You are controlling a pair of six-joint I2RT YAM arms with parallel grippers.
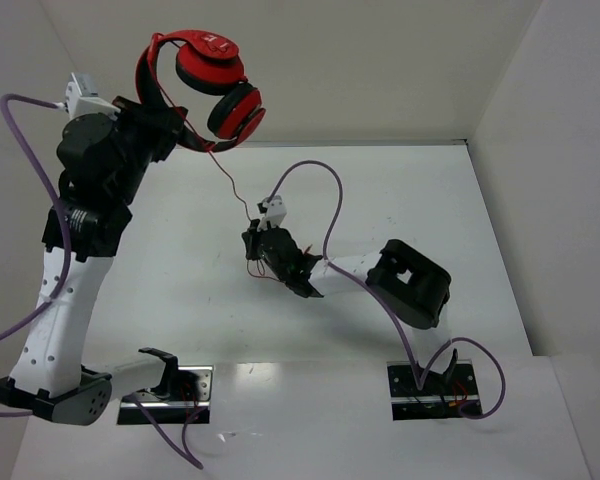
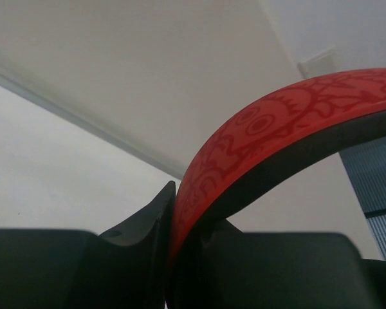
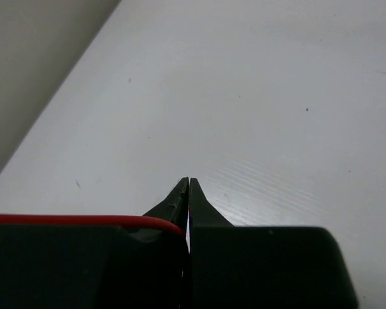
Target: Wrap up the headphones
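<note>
Headphones (image 1: 208,62) aloft, seemingly near far table (image 1: 430,200) edge.

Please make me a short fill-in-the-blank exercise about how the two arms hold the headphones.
1. The jaws of the left gripper clamp the headphones by their ____.
2. The thin cable is ____ in colour.
3. The jaws of the right gripper stand ____.
Missing words: headband; red; shut.

Red-black headphones (image 1: 212,66); headband (image 2: 276,122) red, cartoon-face print; cable (image 3: 77,220) red; table (image 1: 430,200) white.
</note>
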